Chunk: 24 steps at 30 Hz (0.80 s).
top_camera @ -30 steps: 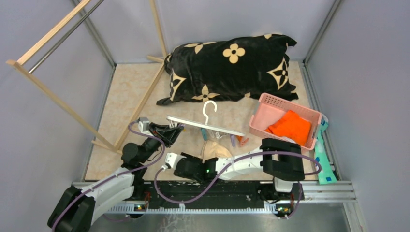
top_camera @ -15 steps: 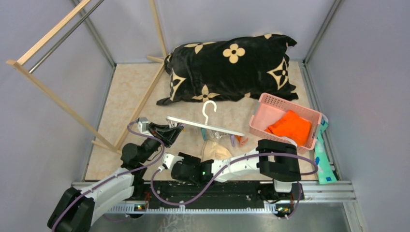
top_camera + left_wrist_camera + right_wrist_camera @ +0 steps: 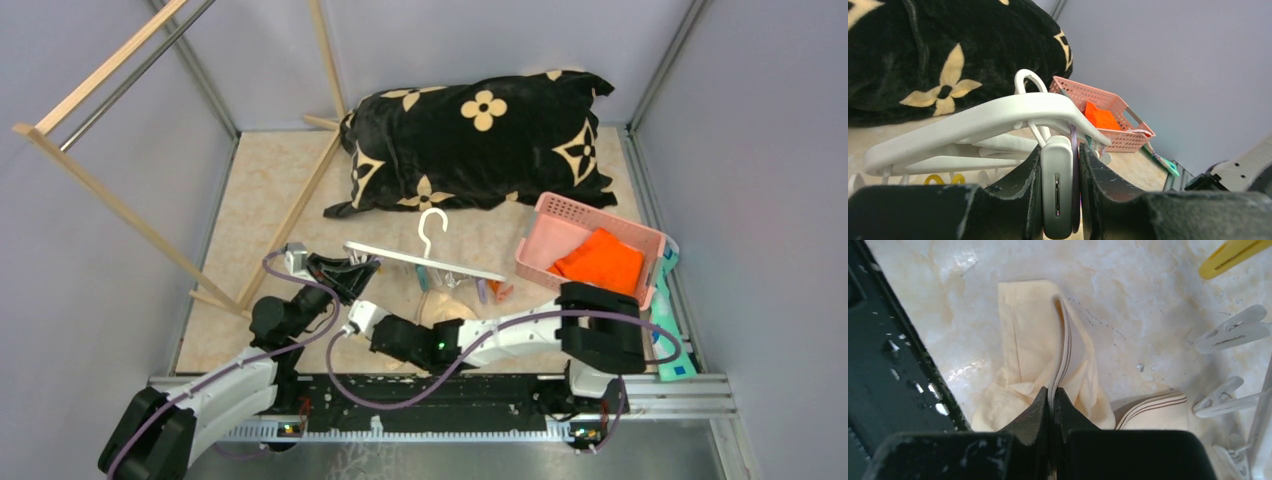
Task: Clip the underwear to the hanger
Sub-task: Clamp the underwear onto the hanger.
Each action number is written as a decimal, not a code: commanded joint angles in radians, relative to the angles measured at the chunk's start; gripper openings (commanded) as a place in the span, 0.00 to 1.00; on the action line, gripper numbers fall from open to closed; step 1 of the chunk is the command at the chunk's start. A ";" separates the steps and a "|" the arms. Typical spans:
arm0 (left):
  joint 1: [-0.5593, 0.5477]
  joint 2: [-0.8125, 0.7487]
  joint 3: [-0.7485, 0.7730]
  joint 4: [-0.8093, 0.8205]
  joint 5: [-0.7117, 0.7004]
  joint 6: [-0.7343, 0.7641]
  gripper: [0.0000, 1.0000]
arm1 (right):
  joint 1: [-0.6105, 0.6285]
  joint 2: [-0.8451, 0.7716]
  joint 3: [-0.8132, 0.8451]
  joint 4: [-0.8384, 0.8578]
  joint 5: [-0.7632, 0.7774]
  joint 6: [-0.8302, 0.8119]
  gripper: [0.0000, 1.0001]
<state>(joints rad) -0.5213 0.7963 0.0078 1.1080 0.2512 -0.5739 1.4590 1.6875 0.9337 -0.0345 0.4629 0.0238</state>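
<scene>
At desk (image 3: 262,200) front | left end effector (image 3: 1058,152): clamping clothes peg on hanger (image 3: 973,122) | right end effector (image 3: 1052,396): pinched tight on underwear (image 3: 1028,340) fold

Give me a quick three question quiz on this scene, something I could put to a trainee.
1. True or false: the right jaws are shut on a fold of the underwear.
2. What do the left jaws grip? A the pillow, B a clothes peg on the hanger, C the wooden rack.
3. Where does the orange cloth lie?

Key: 1 true. 2 B. 3 in the pink basket.
</scene>
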 commanded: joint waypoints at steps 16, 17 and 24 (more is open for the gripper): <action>-0.002 0.155 -0.015 0.410 0.225 -0.166 0.00 | -0.243 -0.376 -0.337 0.656 -0.539 0.317 0.00; -0.003 0.161 -0.015 0.420 0.228 -0.173 0.00 | -0.248 -0.382 -0.340 0.672 -0.543 0.329 0.00; -0.002 0.161 0.006 0.376 0.287 -0.143 0.00 | -0.257 -0.422 -0.358 0.613 -0.485 0.351 0.00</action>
<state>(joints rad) -0.5213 0.9707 0.0074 1.3998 0.4816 -0.7292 1.2110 1.3243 0.5858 0.5461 -0.0452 0.3462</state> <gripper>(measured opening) 0.320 0.015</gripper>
